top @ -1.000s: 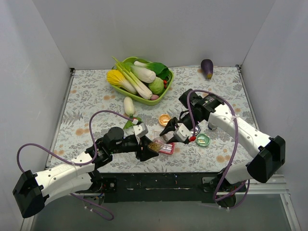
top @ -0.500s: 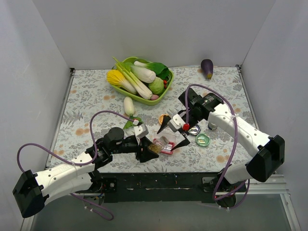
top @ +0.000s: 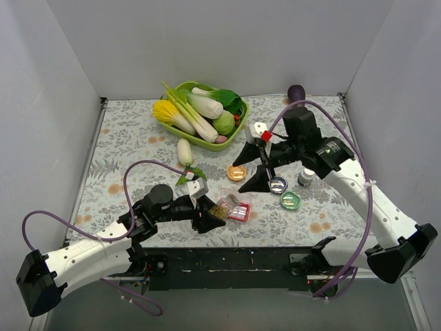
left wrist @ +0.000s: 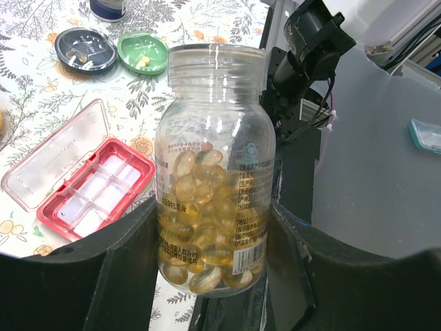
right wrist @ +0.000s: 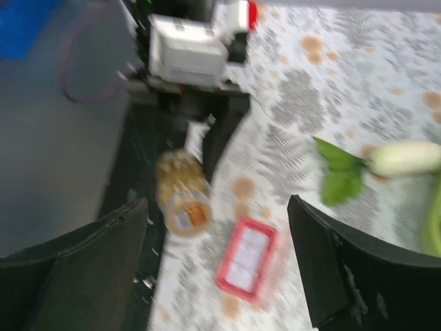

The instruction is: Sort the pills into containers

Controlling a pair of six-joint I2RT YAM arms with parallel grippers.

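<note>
Left claw (left wrist: 213, 231) pinches a capped bottle (left wrist: 213, 165) beside the open box (left wrist: 140, 164), right claw (top: 237, 177) spread, raised beyond it; next, probably grip the cap again with the right claw to twist it off.

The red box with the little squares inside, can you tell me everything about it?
The red box is a flat, see-through red plastic tray split into small compartments. Its clear lid is swung open and lies flat beside it along one long side. The box rests level on the flowery table, near the front edge, and nothing grips it. The compartments look pale, and I cannot tell if any pills are inside.
</note>
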